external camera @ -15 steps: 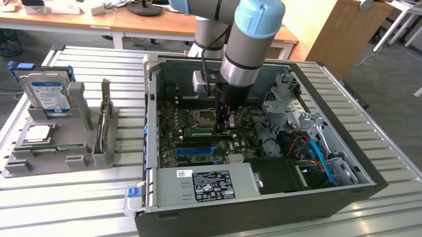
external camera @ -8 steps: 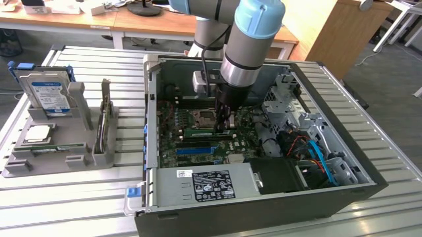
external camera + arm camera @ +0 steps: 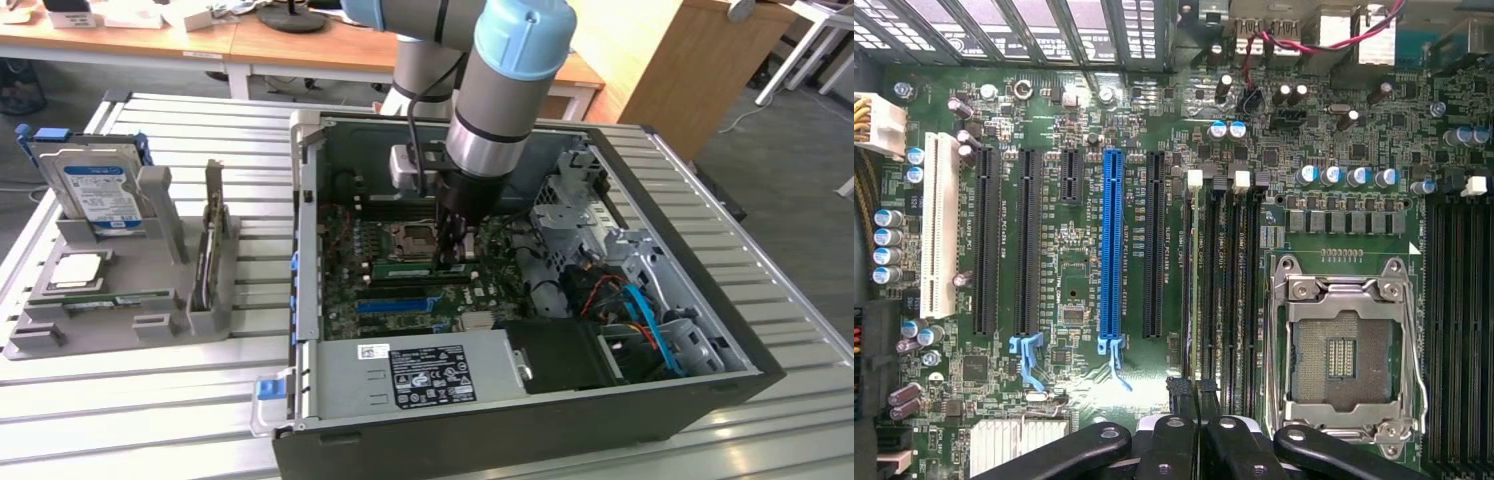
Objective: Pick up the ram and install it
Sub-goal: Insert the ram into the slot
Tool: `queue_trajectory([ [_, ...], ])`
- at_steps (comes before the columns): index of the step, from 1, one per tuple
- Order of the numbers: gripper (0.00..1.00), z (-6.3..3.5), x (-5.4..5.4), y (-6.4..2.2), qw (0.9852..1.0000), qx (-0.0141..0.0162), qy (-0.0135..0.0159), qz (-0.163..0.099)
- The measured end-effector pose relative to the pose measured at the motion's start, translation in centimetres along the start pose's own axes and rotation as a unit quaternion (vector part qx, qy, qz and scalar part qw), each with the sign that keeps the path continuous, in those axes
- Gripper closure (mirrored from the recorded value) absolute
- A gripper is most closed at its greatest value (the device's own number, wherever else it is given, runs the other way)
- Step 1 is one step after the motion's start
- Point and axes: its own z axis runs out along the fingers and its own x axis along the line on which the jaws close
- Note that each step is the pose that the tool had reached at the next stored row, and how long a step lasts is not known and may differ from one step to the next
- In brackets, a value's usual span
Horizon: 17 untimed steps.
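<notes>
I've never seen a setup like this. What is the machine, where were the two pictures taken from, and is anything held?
The machine is a robot arm with a gripper at its tip. The exterior view comes from a camera off the arm; the wrist view looks from the wrist down onto the motherboard. On the slatted table stands an open computer case; at the exterior view's left, a grey holder carries a hard drive and a processor chip. The gripper is down inside the case, apparently shut on the ram, a thin green stick at the memory slots.

Thin green ram, on edge along a motherboard slot beside the socket
</notes>
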Motion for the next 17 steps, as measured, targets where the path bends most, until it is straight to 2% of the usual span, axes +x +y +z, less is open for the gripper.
queue_trajectory([
  [17, 0.88, 0.43, 0.01, -0.01, 1.0, 0.0, 0.0001, 0.0],
])
